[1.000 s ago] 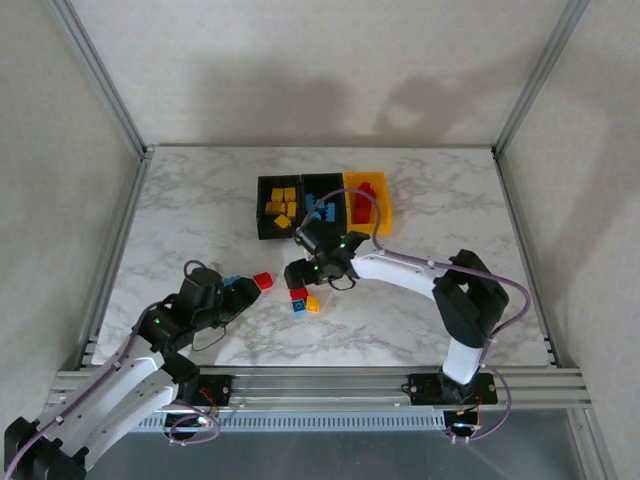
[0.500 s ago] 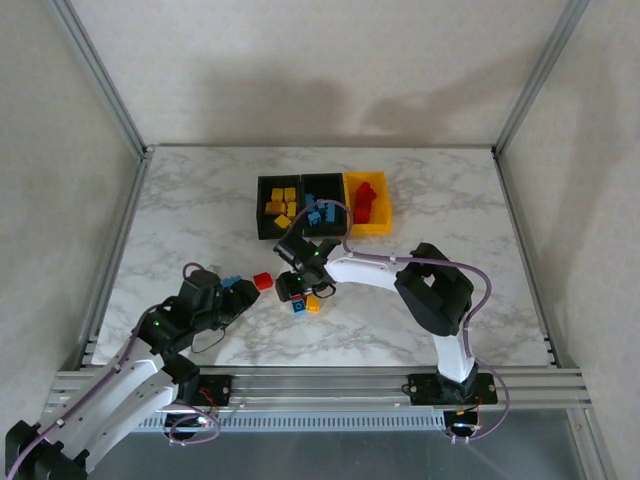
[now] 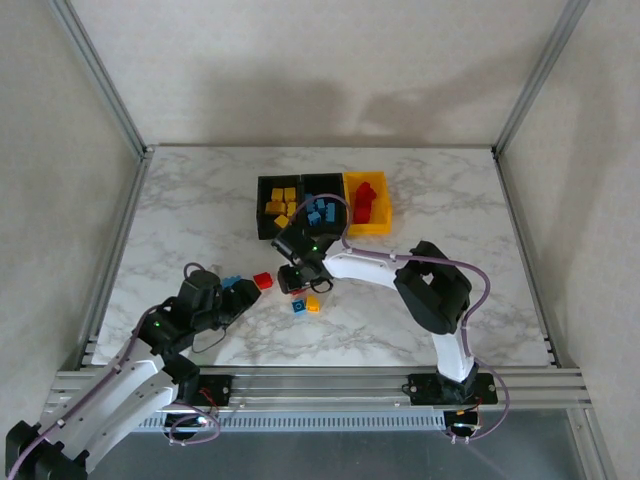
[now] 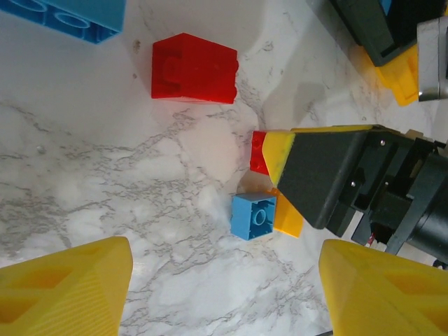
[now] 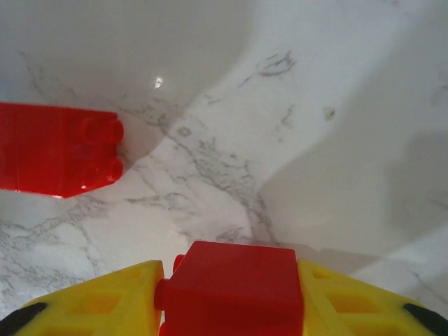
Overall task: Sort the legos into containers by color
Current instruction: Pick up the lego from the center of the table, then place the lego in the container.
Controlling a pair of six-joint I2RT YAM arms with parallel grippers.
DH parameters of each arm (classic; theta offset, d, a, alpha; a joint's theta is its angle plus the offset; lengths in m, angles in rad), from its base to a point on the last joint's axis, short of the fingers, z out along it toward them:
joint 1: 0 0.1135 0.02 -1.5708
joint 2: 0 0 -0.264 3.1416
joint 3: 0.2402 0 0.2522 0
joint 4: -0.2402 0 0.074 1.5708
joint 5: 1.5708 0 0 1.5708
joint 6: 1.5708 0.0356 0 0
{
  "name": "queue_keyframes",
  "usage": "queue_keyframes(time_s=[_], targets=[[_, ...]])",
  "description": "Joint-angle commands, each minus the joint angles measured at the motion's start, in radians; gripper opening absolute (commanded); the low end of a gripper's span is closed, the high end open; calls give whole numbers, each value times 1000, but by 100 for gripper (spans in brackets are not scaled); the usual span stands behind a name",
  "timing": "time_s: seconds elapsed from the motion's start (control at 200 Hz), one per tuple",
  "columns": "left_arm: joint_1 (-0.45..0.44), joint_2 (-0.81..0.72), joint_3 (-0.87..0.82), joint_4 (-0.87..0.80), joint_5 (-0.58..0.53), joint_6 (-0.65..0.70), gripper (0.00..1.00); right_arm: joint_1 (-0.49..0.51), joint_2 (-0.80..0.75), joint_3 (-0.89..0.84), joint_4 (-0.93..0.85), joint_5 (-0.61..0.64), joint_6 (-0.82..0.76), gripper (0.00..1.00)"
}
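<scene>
My right gripper (image 5: 231, 297) is shut on a red lego (image 5: 234, 287), its yellow fingers (image 5: 105, 304) pressed to both sides; in the top view it (image 3: 298, 279) hovers at mid-table. A second red lego (image 3: 263, 281) lies just left of it. A small blue lego (image 3: 299, 306) and a yellow one (image 3: 313, 304) lie just in front. My left gripper (image 4: 227, 280) stands open over bare marble, near a blue lego (image 3: 231, 282). The containers sit in a row behind: a black one (image 3: 260, 210) with yellow legos, a black one (image 3: 322, 180) with blue, a yellow-orange one (image 3: 385, 205) with red.
The left wrist view has the loose red lego (image 4: 194, 68) ahead, a blue brick (image 4: 66, 15) at the top left, and the right gripper's black body (image 4: 329, 175) close on the right. Metal frame posts (image 3: 100, 80) border the marble table (image 3: 450, 200).
The right gripper has swung left over the small cluster and closed on the red lego that lay at its back edge. The left arm has stayed put.
</scene>
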Motion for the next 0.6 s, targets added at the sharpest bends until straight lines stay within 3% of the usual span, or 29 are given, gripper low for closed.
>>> queue_keyframes(time_s=[0.0,0.355,0.591], targets=[[11,25,4,62,38,-4,71,-52,-90,31,-22,45,-5,46],[-16,229,107,219,56,28,71,-325,-244,-4,-39,71,-51,46],[-72,372,187,292,43,38,71,-511,-184,83,-40,60,-85,47]])
